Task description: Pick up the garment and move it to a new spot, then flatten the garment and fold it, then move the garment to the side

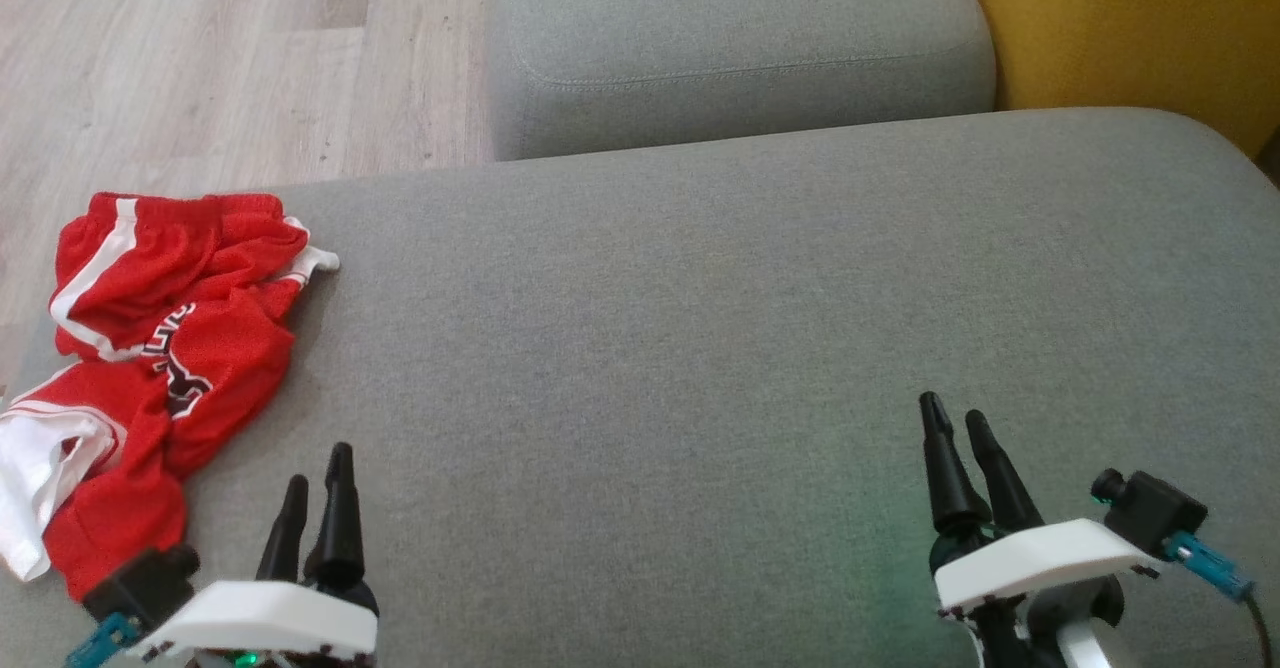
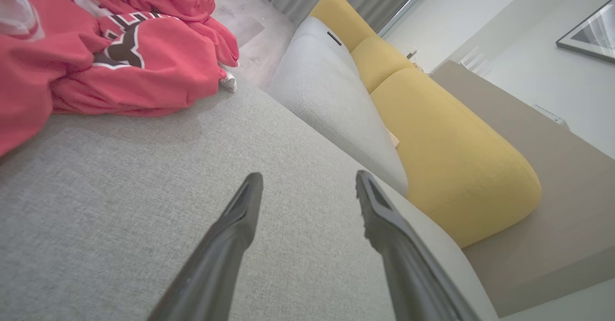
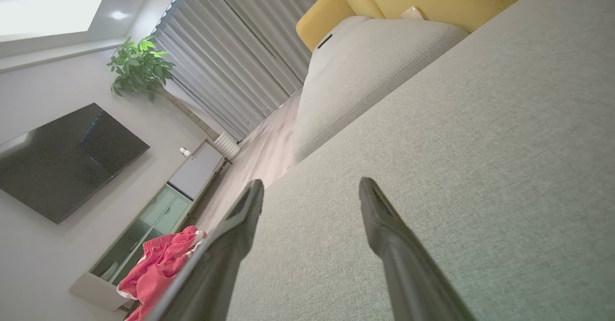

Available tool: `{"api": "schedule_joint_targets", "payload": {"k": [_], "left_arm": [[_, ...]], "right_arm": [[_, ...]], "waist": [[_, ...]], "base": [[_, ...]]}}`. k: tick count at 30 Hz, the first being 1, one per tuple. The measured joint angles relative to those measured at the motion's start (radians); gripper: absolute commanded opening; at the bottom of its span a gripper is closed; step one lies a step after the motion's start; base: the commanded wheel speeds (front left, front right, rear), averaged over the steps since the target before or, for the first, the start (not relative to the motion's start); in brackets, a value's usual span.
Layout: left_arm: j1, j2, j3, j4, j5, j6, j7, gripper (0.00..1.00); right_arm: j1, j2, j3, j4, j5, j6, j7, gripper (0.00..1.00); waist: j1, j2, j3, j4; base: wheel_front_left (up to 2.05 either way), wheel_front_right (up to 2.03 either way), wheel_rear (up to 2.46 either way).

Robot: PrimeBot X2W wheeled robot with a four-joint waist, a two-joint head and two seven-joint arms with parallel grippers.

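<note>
Garment: a red garment (image 1: 160,348) with white trim is seen crumpled in a heap at the left edge of the grey cushion (image 1: 700,328); black lettering is partly hidden in the folds.
Left gripper: the left gripper (image 1: 319,466) is held open and empty, just beside the heap on its right; in the left wrist view nothing but bare cushion is seen between the jaws.
Right gripper: the right gripper (image 1: 951,408) is likewise spread wide with nothing held, well apart from the garment, over the right part of the cushion.
Done: nothing is judged completed; the garment is not lifted, not flattened and not folded.
Left: the whole task is judged outstanding: the pick-up, the move to a new spot, the flattening, the fold and the final shift to the side.
New spot: the wide bare stretch of cushion between the grippers is judged suitable.
First grasp: the nearer left gripper is favoured, though a turn toward the heap would be needed, since its fingers are pointed past it.
Risk: as the heap lies at the edge, it could be nudged off toward the floor (image 1: 200,68).
</note>
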Motion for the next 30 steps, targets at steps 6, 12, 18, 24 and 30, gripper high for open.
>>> {"api": "schedule_joint_targets", "payload": {"k": [6, 12, 18, 24, 30], "left_arm": [[0.017, 0.001, -0.013, -0.02, 0.08, 0.008, -0.018, 1.0], [0.019, 0.001, -0.023, -0.038, 0.158, 0.018, -0.035, 1.0], [0.023, 0.002, -0.04, -0.058, 0.237, 0.027, -0.052, 1.0], [0.048, 0.003, -0.045, -0.074, 0.312, 0.035, -0.07, 1.0], [0.058, 0.004, -0.049, -0.089, 0.387, 0.045, -0.088, 1.0]], "right_arm": [[0.0, 0.0, 0.024, -0.01, -0.073, 0.0, -0.015, 1.0], [0.0, 0.0, 0.049, -0.017, -0.149, 0.0, -0.033, 1.0], [0.001, -0.001, 0.064, -0.024, -0.224, 0.0, -0.052, 1.0], [0.008, -0.001, 0.071, -0.032, -0.298, 0.0, -0.067, 1.0], [0.024, -0.001, 0.071, -0.035, -0.367, 0.0, -0.086, 1.0]], "waist": [[0.0, 0.0, -0.004, -0.001], [0.0, 0.0, -0.008, -0.001], [0.0, 0.0, -0.014, -0.001], [0.0, 0.0, -0.021, -0.002], [0.0, 0.0, -0.027, -0.002]], "base": [[0.0, 0.0, 0.0], [0.0, 0.0, 0.0], [0.0, 0.0, 0.0], [0.0, 0.0, 0.0], [0.0, 0.0, 0.0]]}}
